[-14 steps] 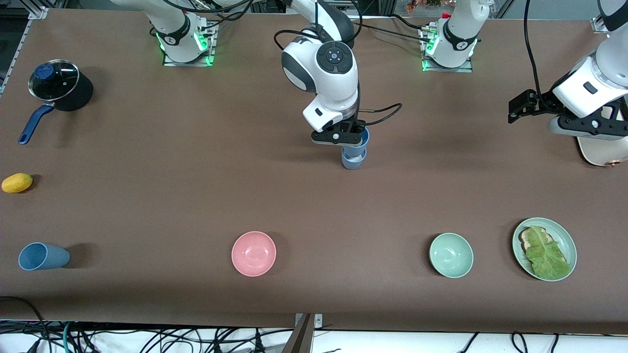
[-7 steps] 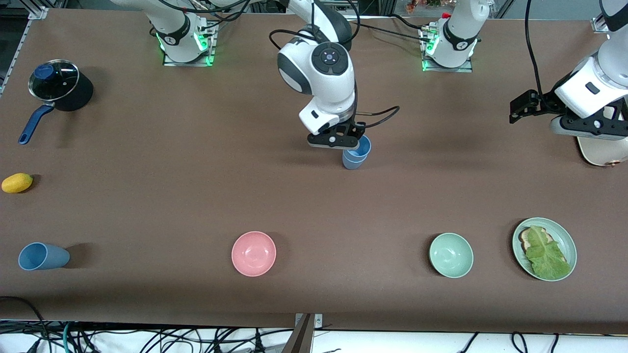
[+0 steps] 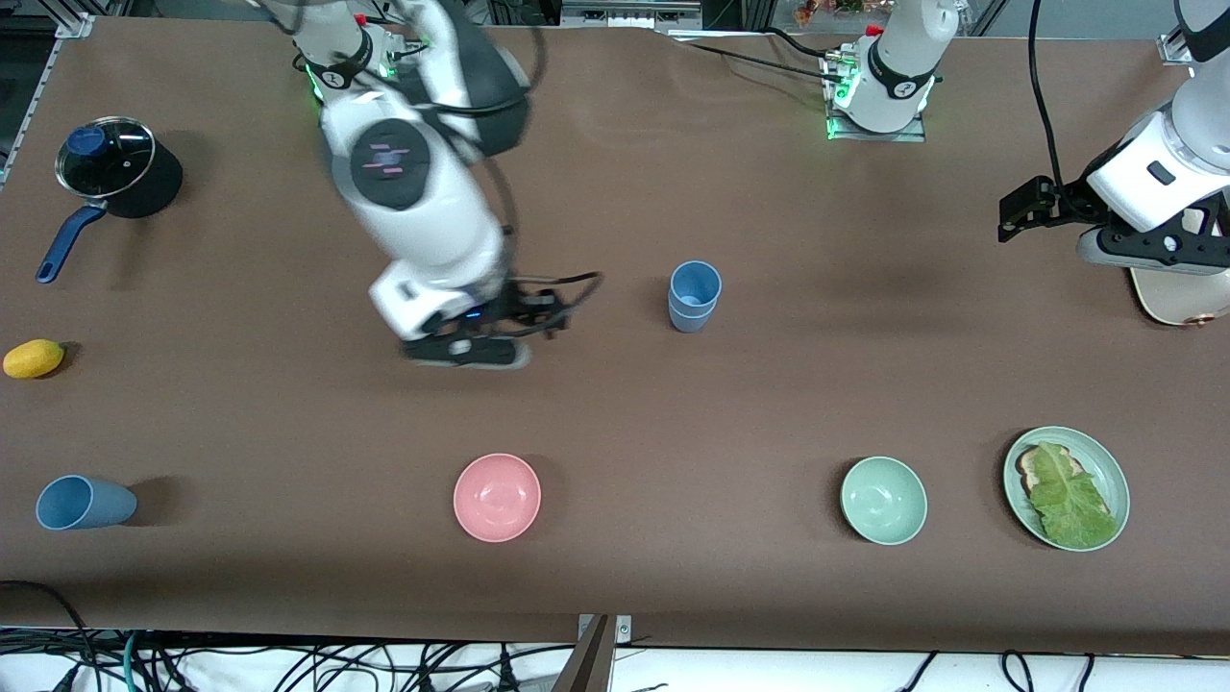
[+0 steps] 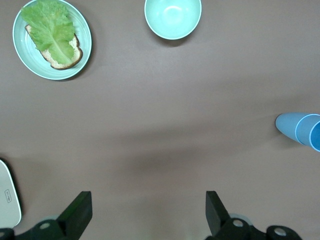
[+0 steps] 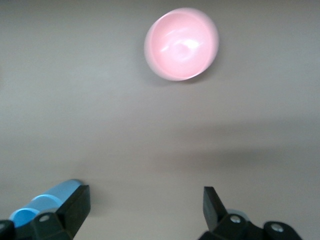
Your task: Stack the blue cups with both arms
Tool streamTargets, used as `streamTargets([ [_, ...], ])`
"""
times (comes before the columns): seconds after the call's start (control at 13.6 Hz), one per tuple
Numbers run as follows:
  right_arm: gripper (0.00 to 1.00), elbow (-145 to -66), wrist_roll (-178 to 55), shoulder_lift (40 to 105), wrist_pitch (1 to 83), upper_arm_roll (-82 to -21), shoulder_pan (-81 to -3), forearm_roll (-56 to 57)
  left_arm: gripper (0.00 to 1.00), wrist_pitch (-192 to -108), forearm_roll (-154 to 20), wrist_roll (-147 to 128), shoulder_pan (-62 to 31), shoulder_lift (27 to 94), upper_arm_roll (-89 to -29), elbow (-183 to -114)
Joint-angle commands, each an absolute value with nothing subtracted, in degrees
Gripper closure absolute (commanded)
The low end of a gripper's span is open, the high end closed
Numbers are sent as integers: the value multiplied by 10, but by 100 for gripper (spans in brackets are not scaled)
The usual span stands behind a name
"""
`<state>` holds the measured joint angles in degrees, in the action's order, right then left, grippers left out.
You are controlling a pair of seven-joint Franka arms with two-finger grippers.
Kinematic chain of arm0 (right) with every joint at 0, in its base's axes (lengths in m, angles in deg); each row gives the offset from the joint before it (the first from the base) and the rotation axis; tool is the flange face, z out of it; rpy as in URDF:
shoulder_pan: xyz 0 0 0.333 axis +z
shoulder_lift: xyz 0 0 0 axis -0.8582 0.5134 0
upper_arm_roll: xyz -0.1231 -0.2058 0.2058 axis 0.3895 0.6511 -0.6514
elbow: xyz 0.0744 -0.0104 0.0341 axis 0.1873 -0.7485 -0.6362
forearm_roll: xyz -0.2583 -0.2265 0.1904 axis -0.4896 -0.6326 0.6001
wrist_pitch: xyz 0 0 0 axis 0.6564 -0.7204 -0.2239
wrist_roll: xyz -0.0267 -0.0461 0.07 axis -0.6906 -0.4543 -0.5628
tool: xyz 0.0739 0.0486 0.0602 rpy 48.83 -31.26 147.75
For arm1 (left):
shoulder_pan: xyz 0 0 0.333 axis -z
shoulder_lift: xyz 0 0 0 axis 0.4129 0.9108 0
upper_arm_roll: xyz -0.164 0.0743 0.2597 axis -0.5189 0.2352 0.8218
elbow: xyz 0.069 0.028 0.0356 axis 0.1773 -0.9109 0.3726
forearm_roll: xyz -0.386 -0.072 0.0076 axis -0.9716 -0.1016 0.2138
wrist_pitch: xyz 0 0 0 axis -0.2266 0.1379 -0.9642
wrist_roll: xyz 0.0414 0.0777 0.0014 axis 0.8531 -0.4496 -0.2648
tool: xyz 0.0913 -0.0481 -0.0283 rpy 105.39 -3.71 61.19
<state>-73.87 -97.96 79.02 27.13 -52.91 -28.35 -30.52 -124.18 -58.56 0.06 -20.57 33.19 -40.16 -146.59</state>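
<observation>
Right gripper is hovering with jaws spread wide and holding nothing, over bare brown worktop between the stacked blue cups and the pan's end of the surface. Right wrist view is showing both fingers apart, with the pink bowl below on plain matte surface.

Left gripper is waiting, also wide open and empty, in the air at the left arm's end of the worktop, beside a white object at the edge.

The stacked blue cups are standing upright mid-worktop, one nested in the other, rim of the inner one showing above the greyer outer one. A third blue cup is standing upright near the front edge at the right arm's end. Cables are hanging below the front edge.
</observation>
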Motion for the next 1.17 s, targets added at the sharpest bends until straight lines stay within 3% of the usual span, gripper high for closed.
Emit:
streamTargets([
  [0.0, 0, -750, -853, 749, 211, -542, -364, -292, 0, -1240, -588, 8, -205, 331, -400, -1465],
  [0.22, 0, -758, -769, 708, 141, -545, -448, -277, 0, -1240, -588, 7, -205, 331, -400, -1465],
  [0.51, 0, -876, -746, 602, 140, -568, -526, -303, 0, -1240, -588, 8, -205, 331, -399, -1466],
  [0.73, 0, -882, -743, 579, 135, -664, -626, -331, 0, -1240, -588, 6, -205, 331, -400, -1466],
  [1.1, 0, -943, -740, 512, 138, -667, -635, -335, 0, -1240, -588, 6, -205, 331, -400, -1466],
])
